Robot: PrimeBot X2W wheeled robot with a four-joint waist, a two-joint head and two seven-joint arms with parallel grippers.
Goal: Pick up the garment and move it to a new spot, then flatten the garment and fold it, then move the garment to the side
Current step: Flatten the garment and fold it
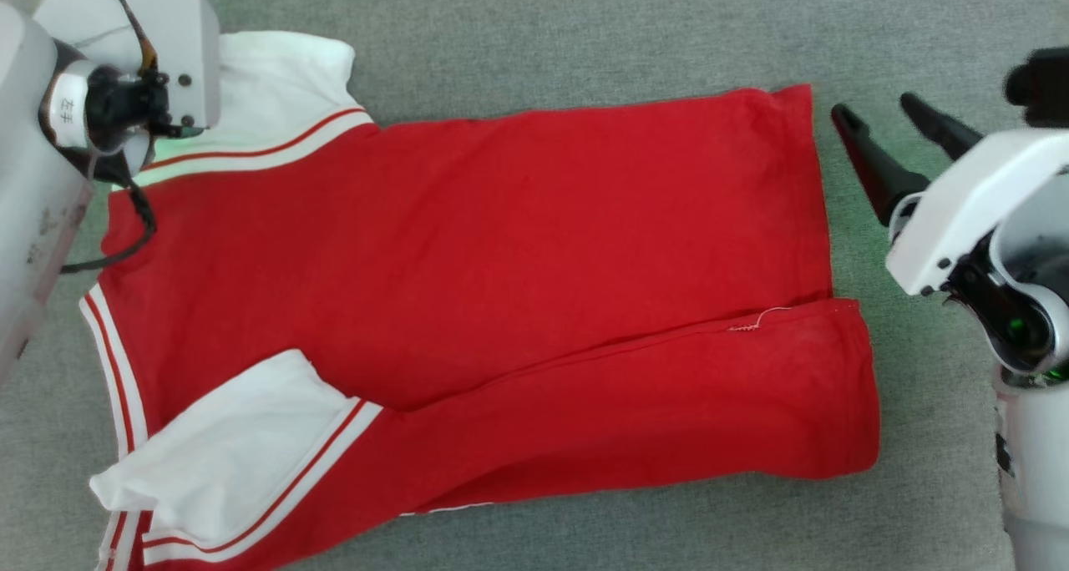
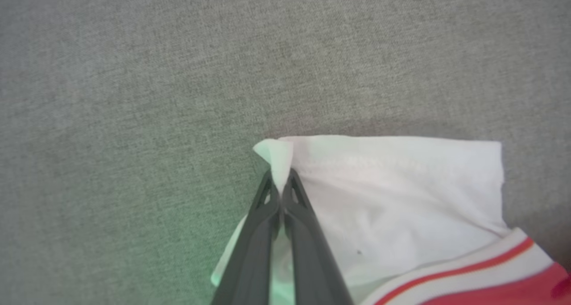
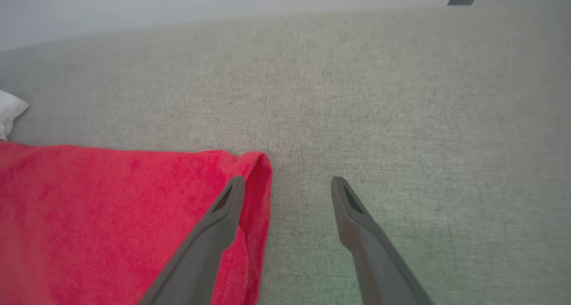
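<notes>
Red jersey [image 1: 501, 262] lies on grey counter [image 1: 585, 37], left tool [image 2: 280, 180] pinching its white sleeve corner, right tool [image 3: 287, 185] spread wide, empty, beside hem.

matt red cloth garment [image 1: 501, 245] on rough woven grey surface [image 1: 585, 37].

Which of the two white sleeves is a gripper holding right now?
The far sleeve, upper left in the head view: the left gripper is shut on its corner. The near sleeve lies free.
</notes>
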